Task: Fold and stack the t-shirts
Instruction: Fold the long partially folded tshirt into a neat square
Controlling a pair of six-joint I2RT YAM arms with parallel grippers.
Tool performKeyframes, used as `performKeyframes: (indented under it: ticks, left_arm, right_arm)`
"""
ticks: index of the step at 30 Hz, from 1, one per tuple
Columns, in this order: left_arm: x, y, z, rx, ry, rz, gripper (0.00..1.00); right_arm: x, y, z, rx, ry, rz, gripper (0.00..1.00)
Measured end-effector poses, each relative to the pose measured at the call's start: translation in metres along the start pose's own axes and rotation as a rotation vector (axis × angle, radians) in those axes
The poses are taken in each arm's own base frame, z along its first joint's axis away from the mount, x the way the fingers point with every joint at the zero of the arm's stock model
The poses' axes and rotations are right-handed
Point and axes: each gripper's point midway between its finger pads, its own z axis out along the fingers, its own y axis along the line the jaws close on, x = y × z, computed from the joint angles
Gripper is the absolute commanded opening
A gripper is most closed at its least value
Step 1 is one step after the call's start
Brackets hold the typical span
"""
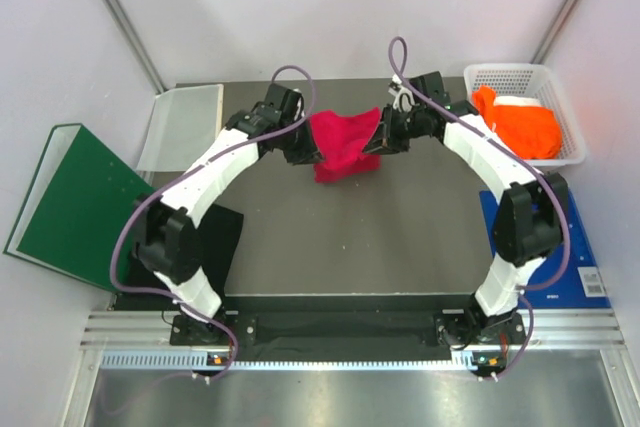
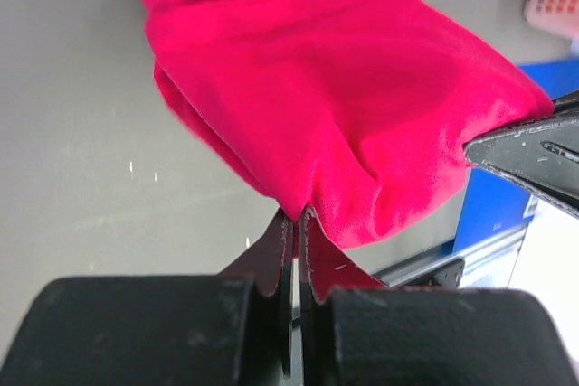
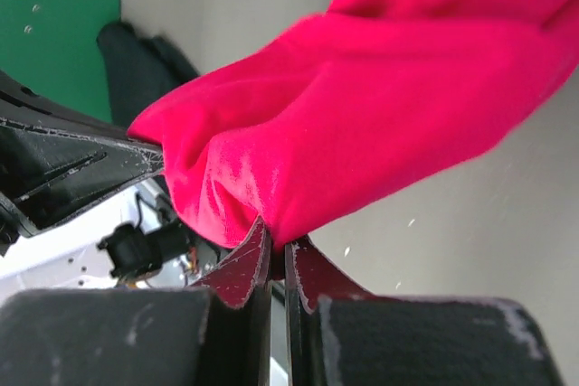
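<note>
A crimson-pink t-shirt (image 1: 345, 145) hangs bunched between my two grippers over the far middle of the table. My left gripper (image 1: 314, 150) is shut on its left edge, where cloth is pinched between the closed tips (image 2: 297, 214). My right gripper (image 1: 377, 137) is shut on the right edge (image 3: 276, 234). The pink cloth (image 2: 362, 97) (image 3: 380, 115) sags between them, its lower part resting on the table. A bright orange t-shirt (image 1: 520, 125) lies crumpled in the white basket. A black t-shirt (image 1: 218, 237) lies flat at the left, partly under the left arm.
The white basket (image 1: 530, 75) stands at the back right. A blue board (image 1: 565, 257) lies at the right edge. A dark green binder (image 1: 70, 202) leans off the table's left side, with a translucent sheet (image 1: 185, 122) behind it. The table is grey (image 1: 350, 237).
</note>
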Motion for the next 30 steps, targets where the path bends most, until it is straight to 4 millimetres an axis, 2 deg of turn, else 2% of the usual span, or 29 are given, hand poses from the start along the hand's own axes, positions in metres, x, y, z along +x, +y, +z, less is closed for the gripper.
performKeyframes:
  ticks: [3, 10, 15, 19, 21, 22, 23, 24, 26, 28, 29, 30]
  left_arm:
    - [-0.016, 0.003, 0.018, -0.014, -0.001, -0.013, 0.0]
    - [-0.065, 0.025, 0.06, -0.038, -0.017, -0.064, 0.0]
    - [-0.102, 0.032, 0.08, 0.003, -0.048, -0.086, 0.0]
    - [-0.129, 0.03, 0.097, 0.062, -0.061, -0.089, 0.02]
    - [-0.142, 0.029, 0.108, 0.087, -0.069, -0.086, 0.12]
    - [-0.148, 0.027, 0.113, 0.103, -0.074, -0.083, 0.24]
    - [-0.154, 0.026, 0.118, 0.118, -0.077, -0.082, 0.57]
    - [-0.159, 0.026, 0.124, 0.132, -0.077, -0.083, 0.68]
    - [-0.169, 0.027, 0.136, 0.152, -0.083, -0.092, 0.99]
    - [-0.171, 0.033, 0.145, 0.153, -0.081, -0.103, 0.99]
    - [-0.171, 0.039, 0.148, 0.146, -0.078, -0.115, 0.99]
    - [-0.17, 0.044, 0.15, 0.138, -0.074, -0.124, 0.99]
  right_arm:
    - [-0.019, -0.012, 0.013, 0.016, 0.0, -0.003, 0.01]
    - [-0.053, -0.053, 0.049, 0.053, 0.014, 0.026, 0.01]
    - [-0.08, -0.066, 0.063, 0.046, -0.017, 0.028, 0.01]
    - [-0.104, -0.075, 0.072, 0.028, -0.058, 0.032, 0.02]
    - [-0.115, -0.079, 0.079, 0.018, -0.08, 0.035, 0.02]
    - [-0.12, -0.082, 0.082, 0.015, -0.089, 0.042, 0.02]
    - [-0.126, -0.084, 0.085, 0.01, -0.101, 0.05, 0.04]
    - [-0.132, -0.086, 0.088, 0.006, -0.114, 0.053, 0.16]
    - [-0.145, -0.093, 0.097, -0.001, -0.143, 0.071, 0.41]
    - [-0.158, -0.1, 0.104, -0.002, -0.178, 0.081, 0.53]
    - [-0.165, -0.106, 0.107, 0.0, -0.204, 0.072, 0.65]
    - [-0.168, -0.107, 0.107, 0.006, -0.217, 0.076, 0.7]
